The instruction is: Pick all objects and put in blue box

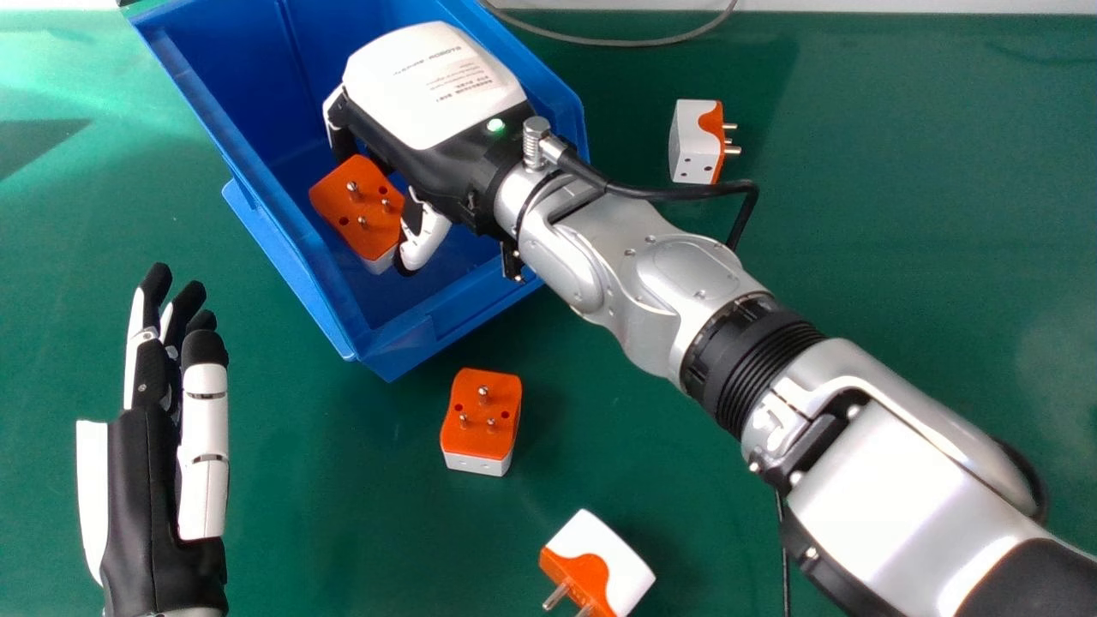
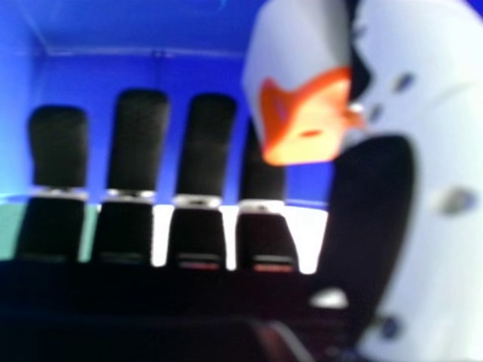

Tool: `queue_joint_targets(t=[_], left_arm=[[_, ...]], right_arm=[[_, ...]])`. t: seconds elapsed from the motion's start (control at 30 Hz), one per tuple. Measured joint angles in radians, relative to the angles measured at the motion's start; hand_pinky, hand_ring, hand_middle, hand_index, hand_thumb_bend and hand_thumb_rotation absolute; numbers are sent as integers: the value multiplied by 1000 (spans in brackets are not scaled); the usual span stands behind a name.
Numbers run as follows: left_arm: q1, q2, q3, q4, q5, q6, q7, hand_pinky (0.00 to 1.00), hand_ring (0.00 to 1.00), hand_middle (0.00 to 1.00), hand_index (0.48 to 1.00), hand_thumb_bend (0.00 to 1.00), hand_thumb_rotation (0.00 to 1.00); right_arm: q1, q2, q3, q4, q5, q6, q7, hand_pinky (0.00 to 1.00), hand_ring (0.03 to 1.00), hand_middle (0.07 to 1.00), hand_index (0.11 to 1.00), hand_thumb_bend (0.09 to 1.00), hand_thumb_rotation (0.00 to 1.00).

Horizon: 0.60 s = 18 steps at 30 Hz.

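Observation:
Over the inside of the blue box [image 1: 338,321], my right hand [image 1: 433,86] pinches an orange-and-white plug adapter [image 1: 356,206] between thumb and fingers, its pins facing up. The right hand view has that adapter [image 2: 306,117] against the thumb, with the right hand [image 2: 139,139] in front of the blue walls. A second adapter [image 1: 482,416] sits pins-up on the table below the box's near corner. Closer to the front edge lies another adapter [image 1: 600,561], and one more [image 1: 696,141] is right of the box. My left hand [image 1: 154,480] is open at the lower left.
The green table [image 1: 900,214] surrounds the box. A grey cable [image 1: 617,41] curves along the back. My silver right forearm crosses from the lower right over the table, between the far-right adapter and the two nearer ones.

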<state>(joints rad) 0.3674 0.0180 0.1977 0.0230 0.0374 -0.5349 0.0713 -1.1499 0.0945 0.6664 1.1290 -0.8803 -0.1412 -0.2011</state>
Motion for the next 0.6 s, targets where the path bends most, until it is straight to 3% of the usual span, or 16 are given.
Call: queue_joint_targets(t=[0.6], left_arm=[[1, -2, -3, 0, -4, -9, -1, 874, 908, 930, 955, 430, 952]], right_arm=[[-17, 1, 15, 22, 2, 0, -20, 338, 435, 529, 483, 498, 0]])
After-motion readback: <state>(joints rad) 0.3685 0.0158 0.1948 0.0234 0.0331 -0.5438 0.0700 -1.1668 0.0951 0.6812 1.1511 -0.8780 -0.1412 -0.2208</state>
